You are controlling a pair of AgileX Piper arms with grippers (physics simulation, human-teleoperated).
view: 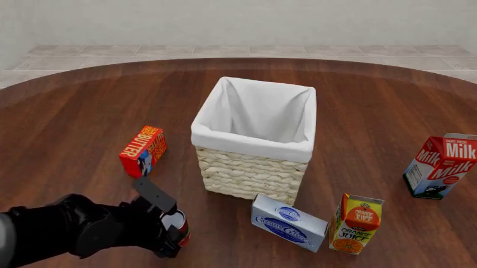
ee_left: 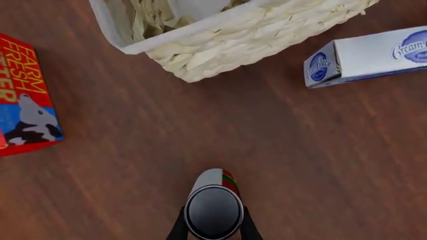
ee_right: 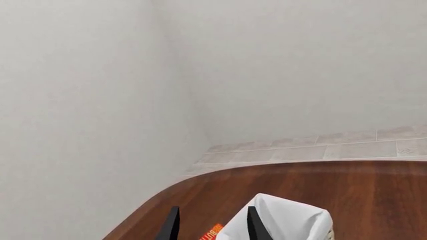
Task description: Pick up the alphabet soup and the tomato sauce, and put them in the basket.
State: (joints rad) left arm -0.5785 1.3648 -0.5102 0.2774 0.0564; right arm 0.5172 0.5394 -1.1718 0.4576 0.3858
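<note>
Dark wooden table (view: 89, 106), round-edged, with pale tiled floor and plain white wall behind.

Centre of the table: the basket (view: 253, 167), tall, square, pale wicker, white cloth lining folded over the rim. Its inside shows only cloth from the front view.

Left of the basket, apart from it: a red butter box (view: 143, 151), lying on its side. The left wrist view shows the same box with a cow printed on it.

Front of the basket, near its right corner: a cream cheese box (view: 289, 222), white and blue, lying flat. Just beside it to the right stands an orange juice carton (view: 356, 224). Well off to the right edge stands a milk carton (view: 439, 166), red and white.

Left gripper (ee_left: 213, 227) is low at the near left of the table, black arm coming in from the left edge. Its fingers (ee_left: 177, 231) sit on either side of the tomato sauce (ee_left: 213, 207), pinching the small can; silver top faces the wrist camera, red and green label along the side. The can is well short of the basket, at the front left, with bare wood between.

Right gripper (ee_right: 211, 225): only two dark fingertips show in its own wrist view, spread apart with nothing between them, pointing over the basket's white lining towards the far wall.
</note>
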